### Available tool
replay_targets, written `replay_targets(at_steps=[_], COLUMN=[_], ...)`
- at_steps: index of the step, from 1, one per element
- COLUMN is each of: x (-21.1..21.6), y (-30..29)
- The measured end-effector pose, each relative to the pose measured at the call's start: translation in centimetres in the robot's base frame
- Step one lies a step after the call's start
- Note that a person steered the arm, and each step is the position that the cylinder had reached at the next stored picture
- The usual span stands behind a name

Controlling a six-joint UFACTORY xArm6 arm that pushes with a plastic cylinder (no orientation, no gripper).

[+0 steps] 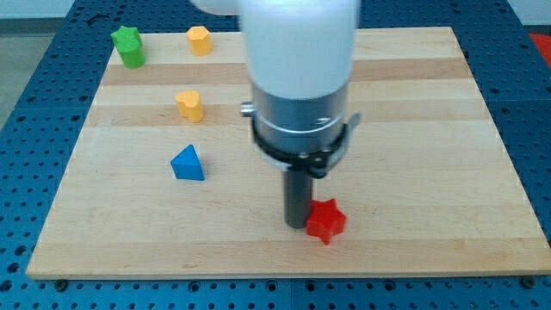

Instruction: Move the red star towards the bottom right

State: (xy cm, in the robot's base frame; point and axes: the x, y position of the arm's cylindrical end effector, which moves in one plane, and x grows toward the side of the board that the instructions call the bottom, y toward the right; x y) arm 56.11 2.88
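Note:
The red star (326, 220) lies on the wooden board (430, 129) near the view's bottom, a little right of the middle. My tip (296, 226) is the lower end of the dark rod and stands right against the star's left side, touching or nearly touching it. The arm's white and grey body above hides part of the board behind it.
A blue triangle block (188, 164) lies left of the middle. A yellow heart-like block (190, 105) sits above it. A yellow hexagon block (199, 40) and a green star (129, 46) are at the view's top left. The board's bottom edge runs just below the red star.

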Motion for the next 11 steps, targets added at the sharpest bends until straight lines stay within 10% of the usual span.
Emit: replay_targets(at_steps=[11], x=[-1.7], y=[11.9])
